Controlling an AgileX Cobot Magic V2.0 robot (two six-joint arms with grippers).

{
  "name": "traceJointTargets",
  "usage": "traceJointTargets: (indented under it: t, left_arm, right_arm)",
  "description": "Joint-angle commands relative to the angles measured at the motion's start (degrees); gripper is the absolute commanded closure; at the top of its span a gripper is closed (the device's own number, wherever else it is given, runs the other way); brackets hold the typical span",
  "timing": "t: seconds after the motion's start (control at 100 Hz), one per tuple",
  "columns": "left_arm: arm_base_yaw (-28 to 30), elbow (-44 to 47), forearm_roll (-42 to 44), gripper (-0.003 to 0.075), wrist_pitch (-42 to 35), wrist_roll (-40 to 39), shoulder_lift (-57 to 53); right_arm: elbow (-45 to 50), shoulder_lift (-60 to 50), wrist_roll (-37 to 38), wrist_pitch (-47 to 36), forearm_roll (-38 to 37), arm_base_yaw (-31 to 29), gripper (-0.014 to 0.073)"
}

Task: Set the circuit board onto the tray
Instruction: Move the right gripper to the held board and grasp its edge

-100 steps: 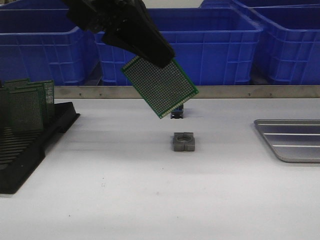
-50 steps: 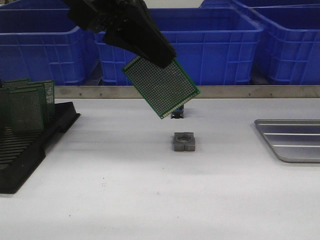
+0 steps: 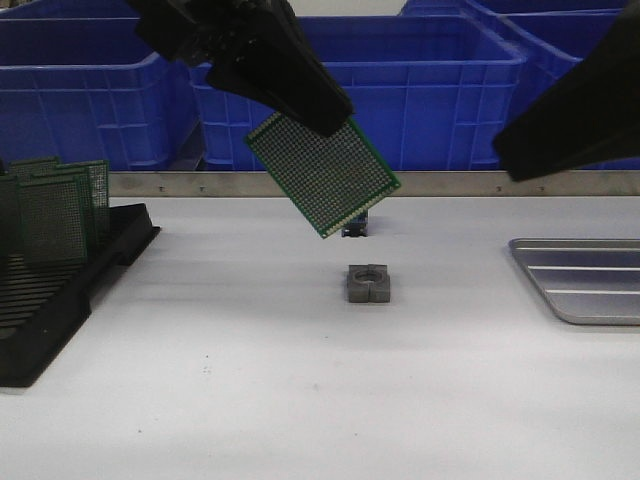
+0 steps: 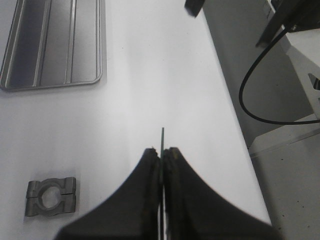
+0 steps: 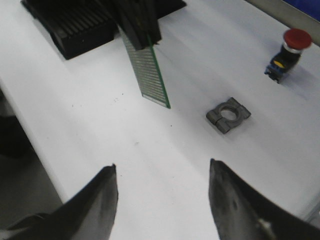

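Observation:
My left gripper (image 3: 318,112) is shut on a green perforated circuit board (image 3: 322,172) and holds it tilted in the air above the table's middle. In the left wrist view the board shows edge-on as a thin green line (image 4: 162,139) between the closed fingers. The board also shows in the right wrist view (image 5: 149,75). The silver ribbed tray (image 3: 580,280) lies at the right edge of the table, also in the left wrist view (image 4: 55,42). My right gripper (image 5: 162,170) is open and empty, high at the right; its dark finger (image 3: 570,110) shows in the front view.
A grey metal clamp block (image 3: 367,284) lies under the board. A black slotted rack (image 3: 55,275) with more boards stands at left. A red-topped button (image 5: 289,47) sits behind the block. Blue bins (image 3: 440,85) line the back.
The right arm has come into the front view at the upper right. The left gripper and board have barely moved.

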Motion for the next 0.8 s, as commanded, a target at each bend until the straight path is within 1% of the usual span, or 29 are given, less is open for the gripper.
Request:
traceJointTargets:
  t: [0.0,0.13,0.32,0.43,0.51,0.58,0.6,0.62,0.63,0.65,0.7,0.72,0.77,0.79]
  left_arm:
    - [-0.34,-1.67,-3.98,0.0741,3.83,-0.32,-3.05]
    - [-0.34,-1.67,-3.98,0.0741,3.83,-0.32,-3.05]
    - [-0.34,-1.67,-3.98,0.0741,3.83,-0.32,-3.05]
    - [-0.34,-1.67,-3.98,0.0741,3.83,-0.32,-3.05]
    - [-0.34,-1.67,-3.98,0.0741,3.29,-0.32,-3.05]
    - [-0.34,-1.67,-3.98,0.0741,3.2,-0.32,-3.05]
    - [-0.34,-1.67,-3.98,0.0741,3.2,-0.32,-3.05]
    - [-0.34,-1.67,-3.98,0.0741,3.2,-0.32,-3.05]
    - [-0.34,-1.67,-3.98,0.0741,3.2,-0.32,-3.05]
    - [-0.34,-1.67,-3.98,0.0741,3.2,-0.32,-3.05]
    - [-0.34,-1.67,-3.98,0.0741,3.2,-0.32,-3.05]
    - [-0.34,-1.67,-3.98,0.0741,3.2,-0.32,-3.05]
    - [-0.34,-1.67,-3.98,0.0741,3.0,-0.32,-3.05]
    - [-0.34,-1.67,-3.98,0.0741,2.79,-0.32,-3.05]
  right_arm:
    - [-3.91,3.7,-6.72,-2.96,3.05,1.62,0.016]
    - [-7.78,10.37,-10.65,-2.93,6.38,3.31,0.016]
    - [-13.96,19.07,-10.86,-0.32,7.79,4.73,0.016]
    - [-17.03,23.22,-10.86,0.6,9.89,5.59,0.0161]
    - [-19.01,26.03,-10.86,0.67,10.74,5.77,0.0178]
    - [-20.13,27.77,-10.86,1.24,11.72,5.77,0.0249]
    - [-20.4,28.1,-10.86,1.51,11.82,5.77,0.0296]
    - [-20.54,28.31,-10.86,1.9,11.82,5.77,0.0323]
    - [-20.66,28.55,-10.86,2.04,11.82,5.77,0.0351]
    - [-20.87,28.74,-10.86,2.54,11.82,5.77,0.0382]
    - [-21.15,29.02,-10.86,3.57,11.82,5.77,0.0515]
    - [-21.15,29.02,-10.86,3.73,11.82,5.77,0.055]
    - [-21.15,29.02,-10.86,4.08,11.87,5.77,0.0677]
    - [-21.15,29.02,-10.86,4.31,11.93,5.77,0.0706]
